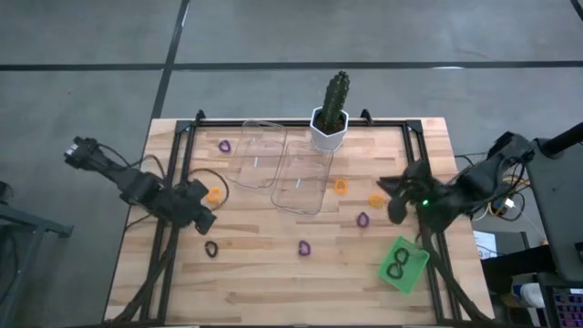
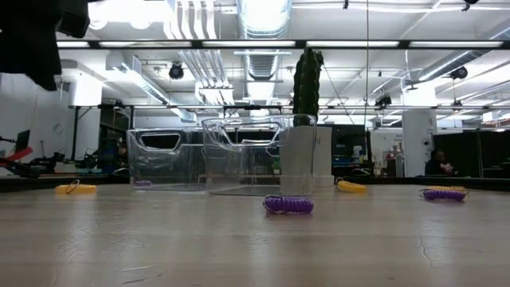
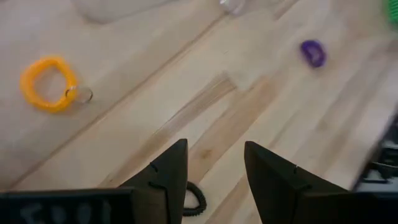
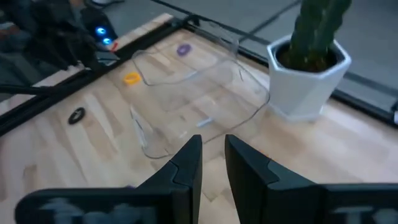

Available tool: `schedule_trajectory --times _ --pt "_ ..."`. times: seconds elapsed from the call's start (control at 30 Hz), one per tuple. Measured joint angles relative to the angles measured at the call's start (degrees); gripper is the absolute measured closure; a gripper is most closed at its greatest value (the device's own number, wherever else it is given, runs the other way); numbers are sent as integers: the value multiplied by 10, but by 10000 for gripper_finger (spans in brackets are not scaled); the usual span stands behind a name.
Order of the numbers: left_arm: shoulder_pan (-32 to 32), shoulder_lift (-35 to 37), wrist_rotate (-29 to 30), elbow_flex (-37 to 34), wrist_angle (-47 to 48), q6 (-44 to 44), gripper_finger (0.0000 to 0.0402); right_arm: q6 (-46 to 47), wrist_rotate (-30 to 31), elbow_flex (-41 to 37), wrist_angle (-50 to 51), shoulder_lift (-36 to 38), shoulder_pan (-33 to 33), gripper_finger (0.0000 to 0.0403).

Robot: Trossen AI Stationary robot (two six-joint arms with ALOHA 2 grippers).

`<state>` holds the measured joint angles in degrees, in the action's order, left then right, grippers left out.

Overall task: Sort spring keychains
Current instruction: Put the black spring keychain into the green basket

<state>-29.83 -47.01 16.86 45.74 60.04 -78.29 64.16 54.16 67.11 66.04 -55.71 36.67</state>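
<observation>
Left gripper point(image 1: 206, 221) hangs fingers apart near the orange keychain point(image 1: 215, 194); right gripper point(image 1: 397, 202), narrowly parted, sits farther off.

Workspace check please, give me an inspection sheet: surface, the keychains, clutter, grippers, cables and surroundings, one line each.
Surface: wooden table, bare planks, black frame rails along its sides.
Job's things: spring keychains loose on the table, purple; orange; black. Two black ones lie in the green tray.
Clutter: two clear bins, nothing seen inside; potted cactus at the far edge.
Grippers: left gripper open, holding nothing, well above the table between the left orange and black keychains; right gripper nearly closed, holding nothing, by the right rail.
Cables: a bundle off the table's right edge.
Surroundings: grey floor; workshop room behind the table.
</observation>
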Motion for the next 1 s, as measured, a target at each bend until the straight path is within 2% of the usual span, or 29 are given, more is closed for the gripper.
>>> schedule_trajectory --times 0.13,0.27,0.5,0.8,1.0 --pt "-20 -51 0 3 0 -49 250 -114 -6 -7 -57 48 0 340" --pt "-25 -97 -14 7 0 -76 250 -233 -41 -28 -146 81 0 340" --pt "-26 -138 -28 28 0 -89 250 -416 -129 -136 -376 127 0 340" --pt "-33 -156 -45 33 1 -105 250 -474 -231 -318 -621 222 0 340" --pt "-33 -169 -72 33 11 -110 250 -523 -242 -408 -745 303 0 340"
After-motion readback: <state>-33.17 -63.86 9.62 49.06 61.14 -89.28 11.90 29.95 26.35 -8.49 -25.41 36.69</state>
